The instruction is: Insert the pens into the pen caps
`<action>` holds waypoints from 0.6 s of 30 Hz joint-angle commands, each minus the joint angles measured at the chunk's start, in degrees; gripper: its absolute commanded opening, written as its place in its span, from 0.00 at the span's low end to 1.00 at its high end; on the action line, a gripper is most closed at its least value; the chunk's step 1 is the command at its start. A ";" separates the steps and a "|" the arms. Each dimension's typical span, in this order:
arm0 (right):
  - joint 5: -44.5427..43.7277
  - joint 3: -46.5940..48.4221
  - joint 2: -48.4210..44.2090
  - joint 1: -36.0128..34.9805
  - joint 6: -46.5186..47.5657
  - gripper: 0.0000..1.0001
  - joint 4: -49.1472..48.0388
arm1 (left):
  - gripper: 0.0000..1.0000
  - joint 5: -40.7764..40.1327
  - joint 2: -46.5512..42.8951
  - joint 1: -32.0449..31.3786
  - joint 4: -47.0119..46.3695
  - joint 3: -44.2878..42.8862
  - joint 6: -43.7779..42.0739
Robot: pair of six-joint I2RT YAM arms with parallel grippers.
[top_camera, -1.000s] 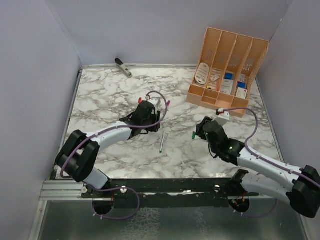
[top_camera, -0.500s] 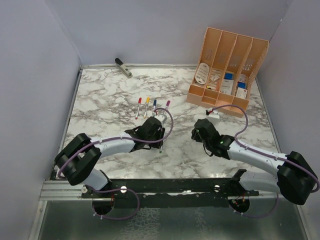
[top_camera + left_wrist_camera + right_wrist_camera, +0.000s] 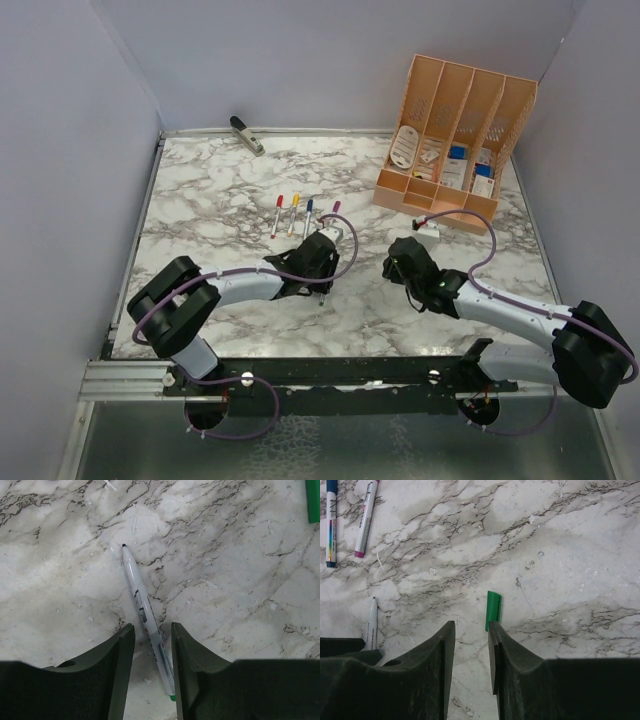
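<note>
Jaws of the left gripper (image 3: 152,630) stand parted astride the last bare pen (image 3: 136,582), which lies flat on the marble table (image 3: 240,590); nothing is clenched. 1 s ago this arm covered the row of 4 pens (image 3: 293,213), apparently capped. Right gripper (image 3: 470,627), jaws also parted, has closed in on the green cap (image 3: 493,610), just ahead of its fingertips. Judgement: final pair, both pickups pending

White-grey arms (image 3: 512,316), black joints (image 3: 168,310), purple cables (image 3: 496,240), dark end effector fingers (image 3: 119,660)
</note>
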State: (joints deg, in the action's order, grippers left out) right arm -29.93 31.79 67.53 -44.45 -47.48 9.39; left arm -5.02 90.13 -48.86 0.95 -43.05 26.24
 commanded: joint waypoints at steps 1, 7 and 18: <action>-0.68 -0.21 0.11 0.11 -0.94 0.32 -1.13 | 0.38 -4.92 2.67 -1.08 3.47 -1.71 0.08; -0.56 -0.55 -0.78 0.17 -1.36 0.32 -0.81 | 0.28 -6.65 4.51 -2.81 6.05 -1.52 1.02; 3.40 -1.36 -3.37 0.16 0.17 0.32 -3.56 | 0.00 -3.78 1.55 -4.32 2.57 1.04 0.53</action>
State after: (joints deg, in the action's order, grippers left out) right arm -29.87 31.77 65.47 -44.45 -47.97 9.30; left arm -11.92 92.36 -52.62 2.02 -44.97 27.18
